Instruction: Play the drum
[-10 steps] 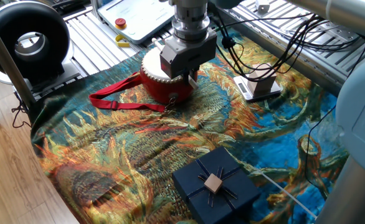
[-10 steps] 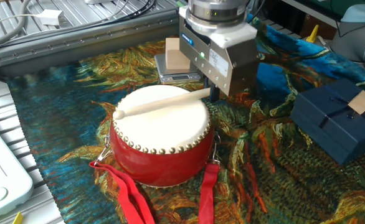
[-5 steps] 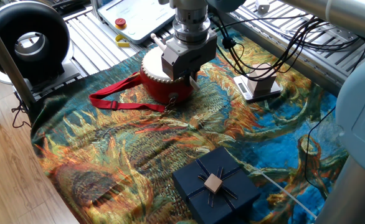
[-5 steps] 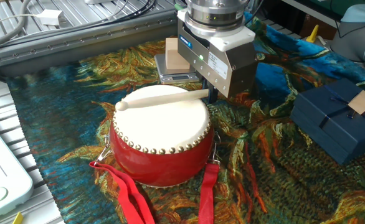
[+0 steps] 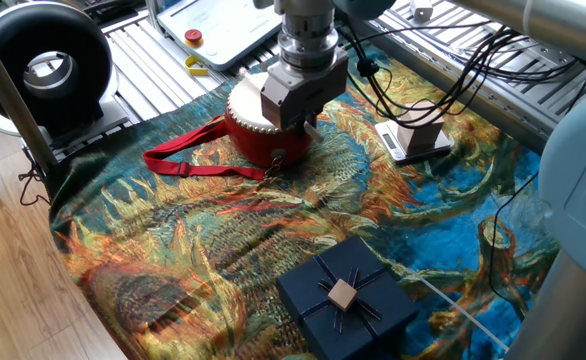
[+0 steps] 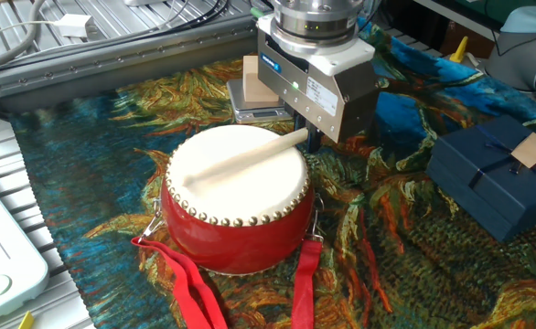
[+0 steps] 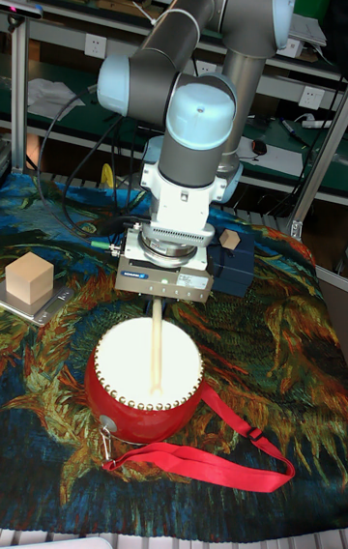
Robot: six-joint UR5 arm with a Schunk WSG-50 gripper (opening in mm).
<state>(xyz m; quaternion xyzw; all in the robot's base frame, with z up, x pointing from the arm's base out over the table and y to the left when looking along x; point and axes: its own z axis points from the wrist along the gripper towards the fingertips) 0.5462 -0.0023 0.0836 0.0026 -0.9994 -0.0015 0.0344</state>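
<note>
In the other fixed view, going from the left edge, a white control pendant's corner (image 6: 3,265) sits at the lower left on the slatted metal counter (image 6: 85,68). The painted cloth (image 6: 85,174) covers the middle of the frame. On it, left of centre, stands the drum (image 6: 236,196), red-bodied, with a cream skin head and a studded rim; its red strap (image 6: 190,297) trails off the bottom edge. A pale wooden drumstick (image 6: 245,155) lies slanted across the head, its rounded tip low at the left side of the skin, its other end rising to the right into the pincer (image 6: 312,137). The pincer is clamped on the drumstick, just past the drum's upper right rim. Behind it, a wooden cube (image 6: 259,82) rests on a small scale (image 6: 254,112). At the right edge sits a dark blue gift box (image 6: 492,178) with a small wooden block on top.

In the tall fixed view the cube (image 7: 29,280) is at the left, the drum (image 7: 145,385) is at lower centre with the drumstick (image 7: 153,346) running down the middle of its head, and the pincer (image 7: 155,296) hangs just above the far rim.

In the one fixed view a black ring-shaped device (image 5: 38,65) fills the upper left, and the drum (image 5: 263,125) sits above centre, partly hidden by the pincer (image 5: 308,125).
</note>
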